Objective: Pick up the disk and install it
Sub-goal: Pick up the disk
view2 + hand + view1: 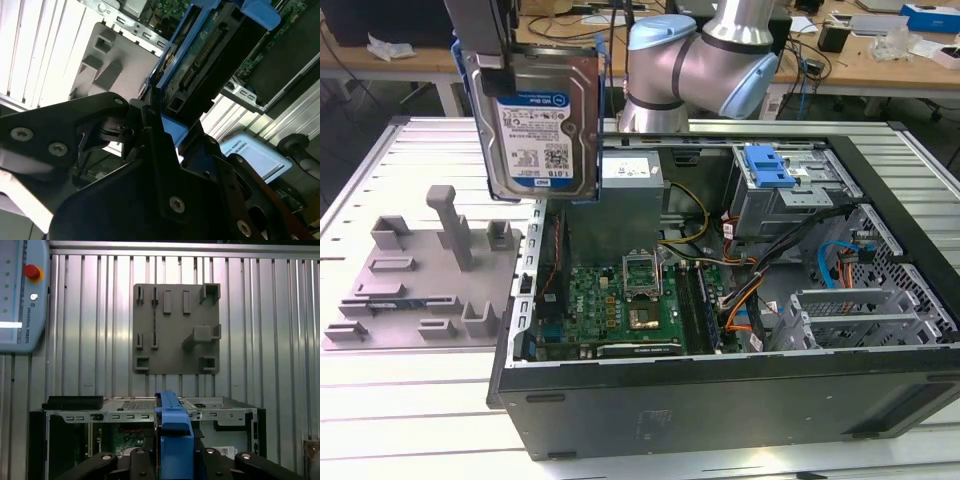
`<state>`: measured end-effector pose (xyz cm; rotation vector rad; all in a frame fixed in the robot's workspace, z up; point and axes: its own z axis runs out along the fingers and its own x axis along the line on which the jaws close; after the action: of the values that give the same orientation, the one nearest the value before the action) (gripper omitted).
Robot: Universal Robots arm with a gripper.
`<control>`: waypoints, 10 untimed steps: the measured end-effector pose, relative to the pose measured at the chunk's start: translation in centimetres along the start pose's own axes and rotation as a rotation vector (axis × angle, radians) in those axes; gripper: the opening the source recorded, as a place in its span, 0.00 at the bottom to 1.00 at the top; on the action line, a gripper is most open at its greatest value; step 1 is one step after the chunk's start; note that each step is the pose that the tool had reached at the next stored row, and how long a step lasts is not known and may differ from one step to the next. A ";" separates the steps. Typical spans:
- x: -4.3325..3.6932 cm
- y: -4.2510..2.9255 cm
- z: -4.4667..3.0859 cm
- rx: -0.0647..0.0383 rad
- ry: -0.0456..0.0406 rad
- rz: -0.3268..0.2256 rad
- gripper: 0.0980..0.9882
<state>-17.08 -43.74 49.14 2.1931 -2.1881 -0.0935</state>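
While the black fingers (155,150) press in from both sides, I see them pinching the light-blue frame of the disk (210,60) in the second wrist view, tight against the plastic. In the first wrist view that frame stands edge-on between the two halves of the gripper (172,462), so I read the grip as closed on the disk (170,410).

In the exterior view the gripper (498,72) sits at about eleven o'clock, holding the disk (542,125) by its upper edge. The disk hangs upright in the air, touching nothing beneath it, its blue-and-white label facing the camera.

From the disk, the open computer case (720,400) spreads toward five o'clock, lying on its side with its insides up. A green circuit board (620,300) lies at about six o'clock from the disk. A grey metal box (630,190) with a white sticker sits just beside the disk at four o'clock, and a bright blue latch (767,165) sits farther off at three o'clock.

A grey plate (410,290) with raised blocks lies flat on the slatted table (380,170) at about eight o'clock from the disk, just beside the case. The arm (720,55), silver with pale blue joints, bends across at one o'clock of that view.

In the first wrist view I look down on the grey plate (175,330), and a control tablet (22,295) with a red button lies on the table, well apart from the plate.
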 end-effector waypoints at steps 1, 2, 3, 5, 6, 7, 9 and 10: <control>0.30 -0.10 0.00 0.000 0.0000 0.000 0.30; 0.71 -0.27 0.00 0.000 0.0000 0.000 0.30; 1.17 -0.55 0.01 0.000 -0.0002 0.000 0.30; 1.82 -1.97 -0.08 0.000 -0.0001 0.000 0.30; 1.96 -2.41 -0.11 0.000 0.0001 0.000 0.30; 2.11 -2.90 -0.13 0.000 0.0000 0.000 0.30; 2.39 -3.87 -0.19 0.000 0.0000 0.000 0.30; 2.54 -4.35 -0.20 0.000 -0.0002 0.000 0.30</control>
<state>-12.72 -46.27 49.00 2.1932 -2.1882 -0.0937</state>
